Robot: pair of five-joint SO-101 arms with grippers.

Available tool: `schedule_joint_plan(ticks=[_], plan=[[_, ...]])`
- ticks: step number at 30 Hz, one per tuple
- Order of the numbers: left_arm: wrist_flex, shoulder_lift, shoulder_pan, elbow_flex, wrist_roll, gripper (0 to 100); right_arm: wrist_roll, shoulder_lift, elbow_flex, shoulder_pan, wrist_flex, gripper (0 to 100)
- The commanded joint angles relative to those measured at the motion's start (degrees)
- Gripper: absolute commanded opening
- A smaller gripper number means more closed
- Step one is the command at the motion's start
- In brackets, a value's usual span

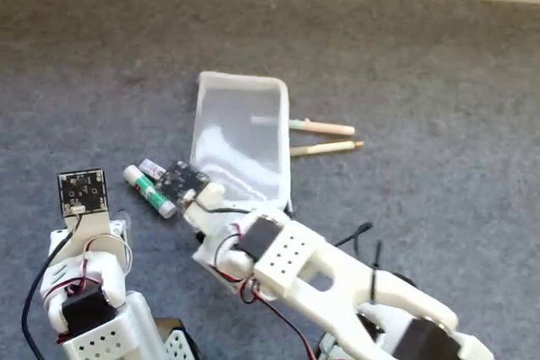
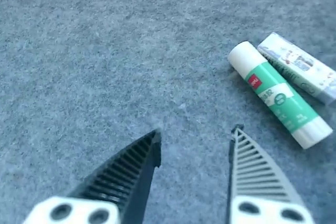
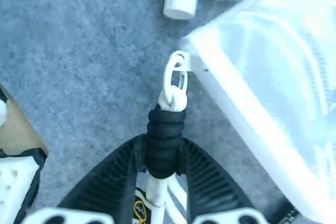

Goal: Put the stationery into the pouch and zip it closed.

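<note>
At the pouch's (image 1: 240, 137) 7 o'clock corner the zip pull (image 3: 176, 77) is clenched in the right tool (image 3: 164, 145) and best drawn straight along the zip, while the released left tool (image 2: 195, 135) is poised by the glue stick (image 2: 278, 98) at 9 o'clock

My left arm (image 1: 84, 292) sits at the near left with its wrist tipped downward. My left claw (image 2: 197, 136) hangs there, spread wide and pointing down at the floor. My right arm (image 1: 291, 263) stretches in from the near right, angled forward. My right claw (image 3: 164, 144) is pinched tight around a black pull tab (image 3: 165, 121).
</note>
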State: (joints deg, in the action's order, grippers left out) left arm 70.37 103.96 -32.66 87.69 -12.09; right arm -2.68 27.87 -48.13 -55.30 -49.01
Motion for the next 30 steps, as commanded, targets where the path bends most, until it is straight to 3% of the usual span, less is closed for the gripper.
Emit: schedule_joint_plan(ticks=[1,10,30], plan=[[-0.88,-0.48,2.95,-1.01,0.97,21,-3.16,6.73,-0.92,2.42,-0.31,0.6],[2.9,-0.92,10.51,-6.11,5.54,31,-4.92,16.31,-2.95,5.49,-1.98,0.5],[3.16,-0.57,29.58,-14.81,11.69,31,-6.15,22.64,-3.12,8.57,-3.21,0.5]])
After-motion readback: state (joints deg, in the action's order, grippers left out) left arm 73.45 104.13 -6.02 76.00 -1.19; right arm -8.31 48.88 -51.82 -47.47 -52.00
